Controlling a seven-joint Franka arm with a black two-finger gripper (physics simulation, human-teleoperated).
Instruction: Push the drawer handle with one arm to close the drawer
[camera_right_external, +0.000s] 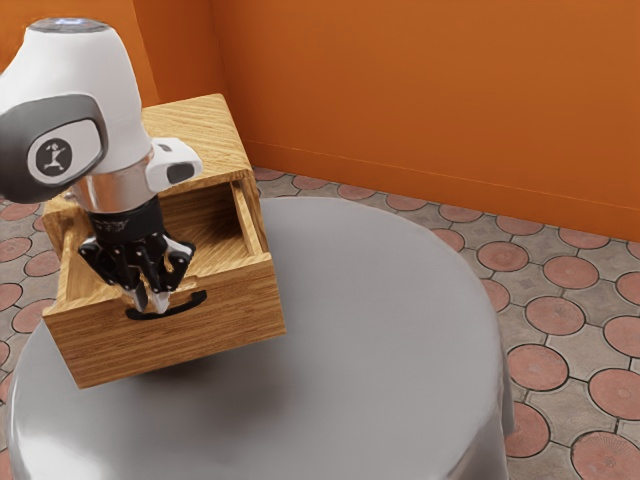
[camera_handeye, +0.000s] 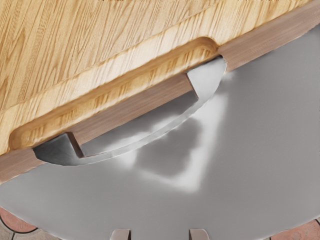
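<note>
And here's the hand (camera_right_external: 151, 303), fingers parted with nothing between them, poised at the drawer handle (camera_right_external: 195, 301), a dark bow just beside the fingertips. In the wrist view the fingers stand over the counter (camera_right_external: 380, 300), on the outer side of that bow; whether they touch it, I can't tell. The drawer (camera_right_external: 170, 345) is out, its open top just past the handle from the hand, and the cabinet (camera_right_external: 195, 115) lies beyond, under the arm (camera_right_external: 75, 100).

So it's the push now, and the line matters! I'd bring the fingers together first: one firm, blunt pusher beats two loose tips that could straddle the bow or snag in it. Then down a touch, if needed, so they meet the handle squarely and don't ride over the front's top edge, where that scooped recess (camera_handeye: 115, 95) waits to catch them. Aim for the middle of the bow: shove near one end and the drawer may skew and bind. From there, slow and level, straight along the drawer's travel toward the cabinet, no downward lean. Ease off as the front nears the cabinet face, because a hard finish could shunt the whole cabinet away from the hand.
</note>
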